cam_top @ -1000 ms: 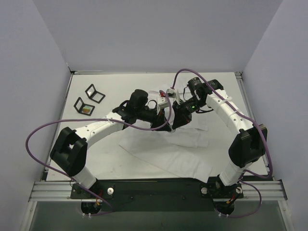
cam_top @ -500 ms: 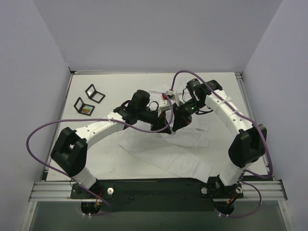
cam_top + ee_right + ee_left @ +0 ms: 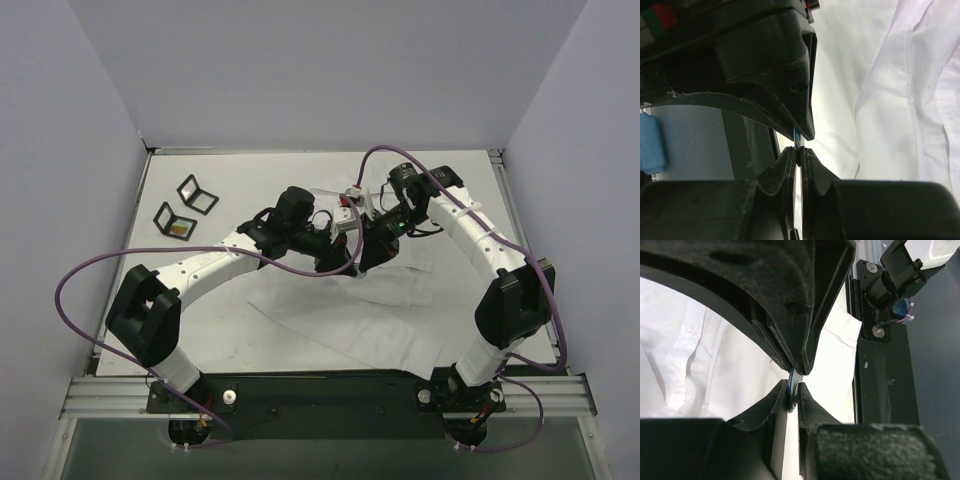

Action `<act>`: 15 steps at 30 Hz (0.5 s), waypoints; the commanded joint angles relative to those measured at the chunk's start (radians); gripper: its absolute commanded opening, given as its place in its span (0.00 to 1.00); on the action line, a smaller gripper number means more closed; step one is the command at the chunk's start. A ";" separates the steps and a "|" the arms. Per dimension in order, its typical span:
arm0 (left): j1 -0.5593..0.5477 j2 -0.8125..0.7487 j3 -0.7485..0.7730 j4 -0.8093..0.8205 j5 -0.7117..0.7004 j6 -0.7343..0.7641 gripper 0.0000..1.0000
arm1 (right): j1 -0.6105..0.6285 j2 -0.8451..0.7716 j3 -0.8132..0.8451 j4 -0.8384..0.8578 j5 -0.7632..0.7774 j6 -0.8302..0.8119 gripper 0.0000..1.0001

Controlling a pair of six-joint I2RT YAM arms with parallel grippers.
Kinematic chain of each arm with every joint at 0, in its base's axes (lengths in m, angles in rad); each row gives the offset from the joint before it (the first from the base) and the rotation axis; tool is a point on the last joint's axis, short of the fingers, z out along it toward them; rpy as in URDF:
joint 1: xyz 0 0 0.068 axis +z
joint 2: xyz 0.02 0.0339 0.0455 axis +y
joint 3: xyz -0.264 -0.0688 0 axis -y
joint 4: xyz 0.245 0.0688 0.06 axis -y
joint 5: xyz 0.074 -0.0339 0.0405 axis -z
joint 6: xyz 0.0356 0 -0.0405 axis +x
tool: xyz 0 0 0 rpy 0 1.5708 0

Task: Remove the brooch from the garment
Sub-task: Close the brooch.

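The left gripper [image 3: 795,383] has edged slightly rightward to meet the right gripper [image 3: 799,144] well above the garment [image 3: 390,330] — both nipped nearly shut on the thin shiny brooch [image 3: 791,399] between them, already free of the cloth

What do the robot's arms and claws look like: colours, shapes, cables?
The left arm and right arm have white links with black joints; a purple cable loops along each. The left claw and right claw are black and tapered.
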 commanded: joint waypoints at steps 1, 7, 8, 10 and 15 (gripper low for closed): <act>-0.031 0.005 0.027 0.001 -0.068 0.002 0.05 | 0.005 -0.040 0.002 0.007 -0.057 0.010 0.00; -0.035 0.005 0.044 -0.047 -0.032 0.057 0.07 | 0.005 -0.038 0.002 0.008 -0.056 0.011 0.00; -0.040 0.003 0.044 -0.066 -0.032 0.065 0.09 | 0.005 -0.038 0.002 0.008 -0.054 0.013 0.00; -0.044 -0.002 0.046 -0.077 -0.027 0.083 0.09 | 0.005 -0.038 0.004 0.008 -0.056 0.013 0.00; -0.047 -0.014 0.052 -0.083 -0.029 0.085 0.17 | 0.005 -0.038 0.005 0.008 -0.054 0.016 0.00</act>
